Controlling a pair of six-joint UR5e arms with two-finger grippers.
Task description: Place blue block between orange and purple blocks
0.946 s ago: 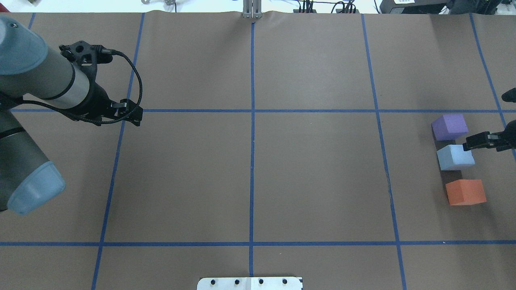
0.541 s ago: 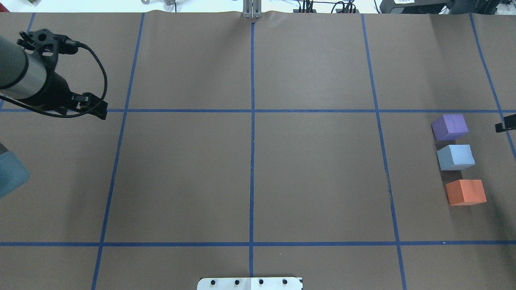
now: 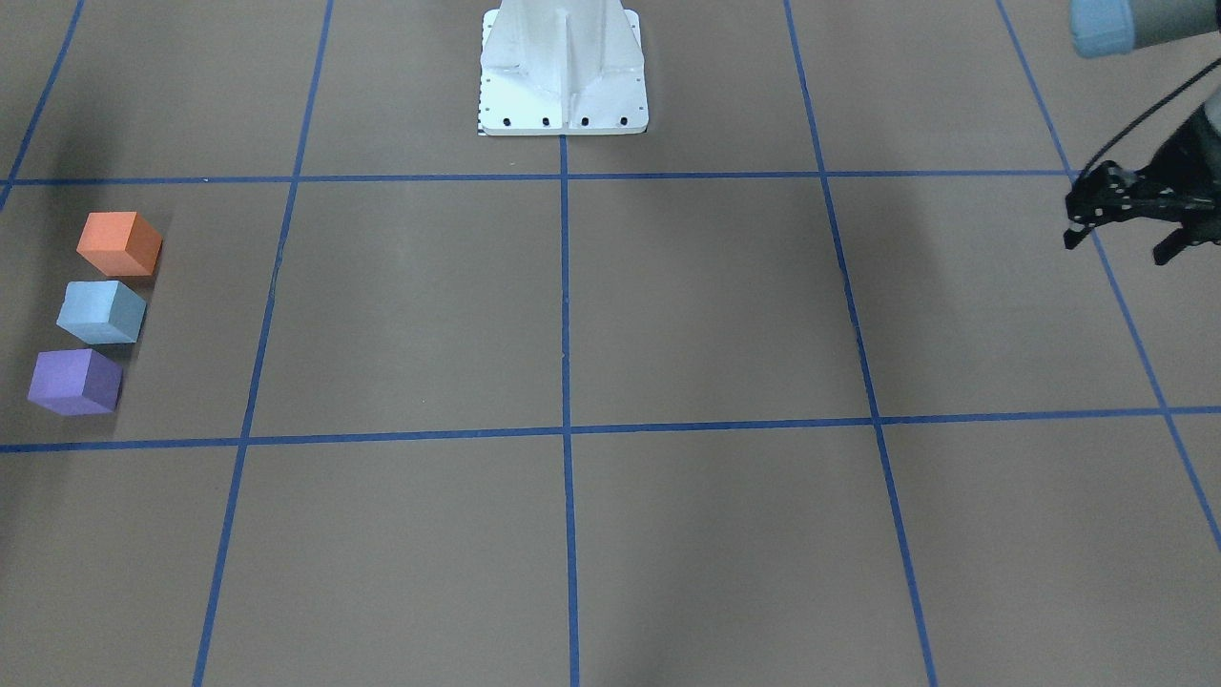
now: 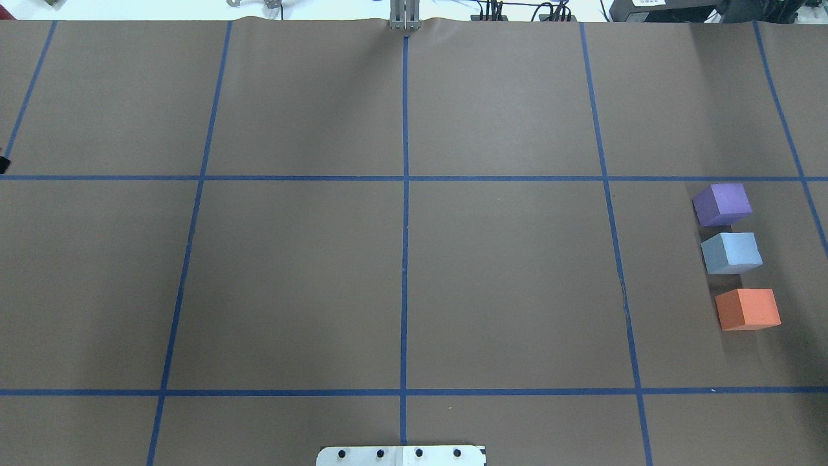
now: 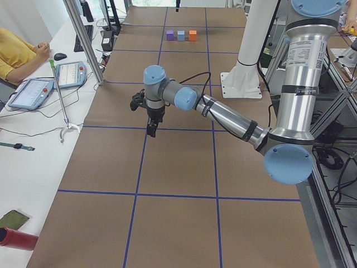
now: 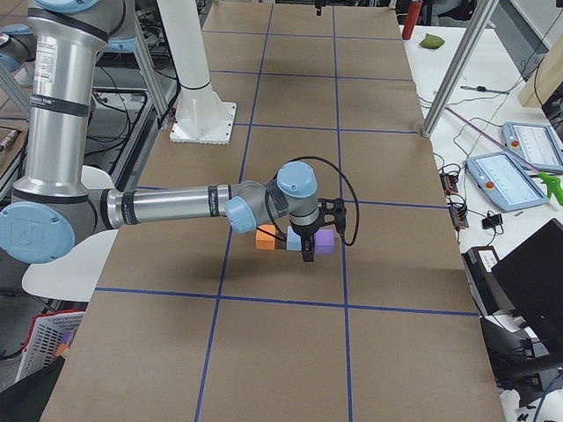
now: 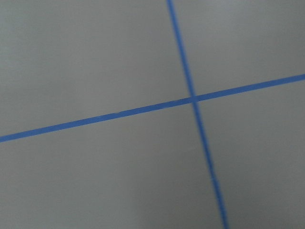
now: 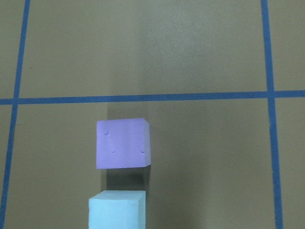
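Note:
The purple block (image 4: 722, 204), the light blue block (image 4: 731, 252) and the orange block (image 4: 747, 309) stand in a row at the table's right, the blue one in the middle with small gaps on both sides. The front view shows the same row: orange (image 3: 117, 243), blue (image 3: 100, 311), purple (image 3: 74, 381). My left gripper (image 3: 1116, 248) hangs open and empty above the far left of the table. My right gripper (image 6: 307, 253) shows in the right side view and at the top edge of the left one, over the blocks; I cannot tell if it is open. Its wrist camera looks down on the purple block (image 8: 123, 143) and the blue block (image 8: 116, 210).
The white robot base (image 3: 563, 72) stands at the table's near middle edge. Blue tape lines (image 4: 405, 178) divide the brown table into squares. A side table with tablets (image 5: 33, 92) and a seated person lies beyond the far edge.
My left arm has pulled back leftward, almost out of the overhead view. My right gripper has withdrawn rightward from beside the blue block and left that view. The blocks have not moved.

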